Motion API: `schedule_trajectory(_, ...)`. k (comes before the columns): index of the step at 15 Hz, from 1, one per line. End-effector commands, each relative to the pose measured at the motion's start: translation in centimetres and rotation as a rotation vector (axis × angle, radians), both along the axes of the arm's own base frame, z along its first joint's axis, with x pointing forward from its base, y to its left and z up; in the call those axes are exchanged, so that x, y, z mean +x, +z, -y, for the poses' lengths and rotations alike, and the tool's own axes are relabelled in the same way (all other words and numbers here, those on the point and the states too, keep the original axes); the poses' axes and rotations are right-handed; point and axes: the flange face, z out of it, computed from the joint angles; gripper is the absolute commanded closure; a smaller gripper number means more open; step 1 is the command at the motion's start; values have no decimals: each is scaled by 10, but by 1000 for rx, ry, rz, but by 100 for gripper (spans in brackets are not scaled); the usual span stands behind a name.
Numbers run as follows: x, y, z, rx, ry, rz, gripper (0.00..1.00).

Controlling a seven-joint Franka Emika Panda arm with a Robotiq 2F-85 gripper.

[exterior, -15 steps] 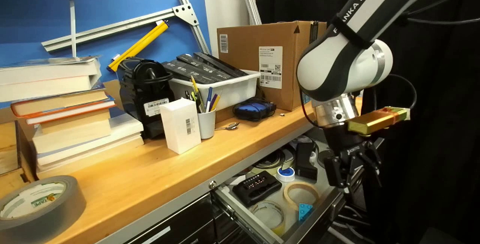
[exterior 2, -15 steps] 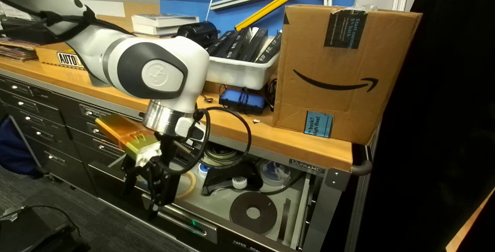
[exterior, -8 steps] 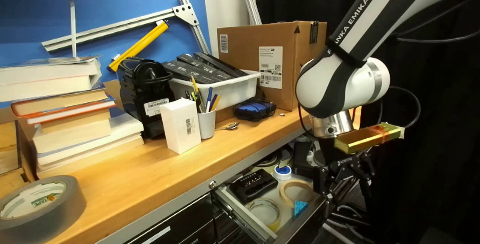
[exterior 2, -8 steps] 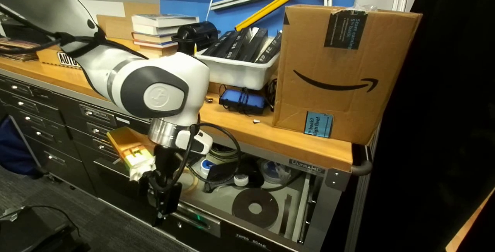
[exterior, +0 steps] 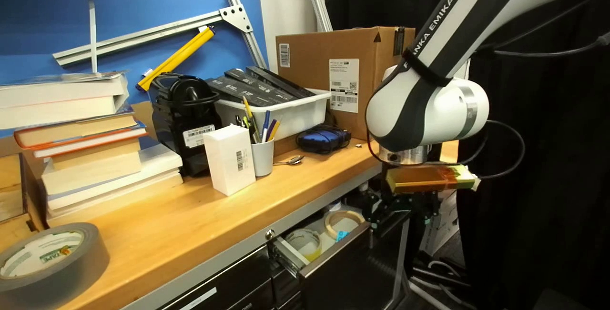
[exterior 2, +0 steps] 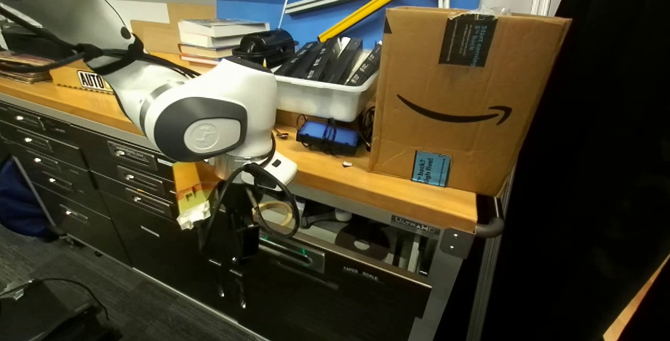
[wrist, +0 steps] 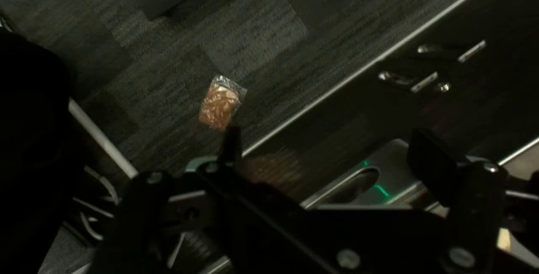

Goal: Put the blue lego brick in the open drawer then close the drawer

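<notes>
In an exterior view, the rim of the drawer (exterior: pixel 333 250) hides your blue lego brick's (exterior: pixel 341 236) lower part; toward two o'clock, your gripper (exterior: pixel 400 223) covers some of the inside. At eight o'clock, the edge crops a grey tape roll (exterior: pixel 93 262). In your wrist view, just off centre toward six o'clock, a brownish patch (wrist: pixel 273 166) is blurred.

You are operating in a workshop or lab: a white-and-black robot arm (exterior: pixel 429 105), a tan wooden worktop (exterior: pixel 167 215), silver slotted-metal framing (exterior: pixel 152 35), and a wide black-fronted drawer (exterior: pixel 343 269) holding round pale tape rolls (exterior: pixel 312 253).
</notes>
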Motion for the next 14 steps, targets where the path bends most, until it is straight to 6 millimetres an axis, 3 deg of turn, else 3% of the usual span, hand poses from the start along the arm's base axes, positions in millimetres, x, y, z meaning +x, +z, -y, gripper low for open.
schedule_trajectory(1,36,-1,-18,-47,-95,166,0)
schedule_trajectory(4,52,4,-33,-91,-149,309,0)
schedule_trajectory(6,49,15,-38,-114,-186,394,0)
schedule_trajectory(8,36,33,-35,-132,-227,445,0)
schedule_trajectory(11,17,75,-30,-203,-213,486,0)
schedule_trajectory(14,-11,104,-60,-169,-7,389,0)
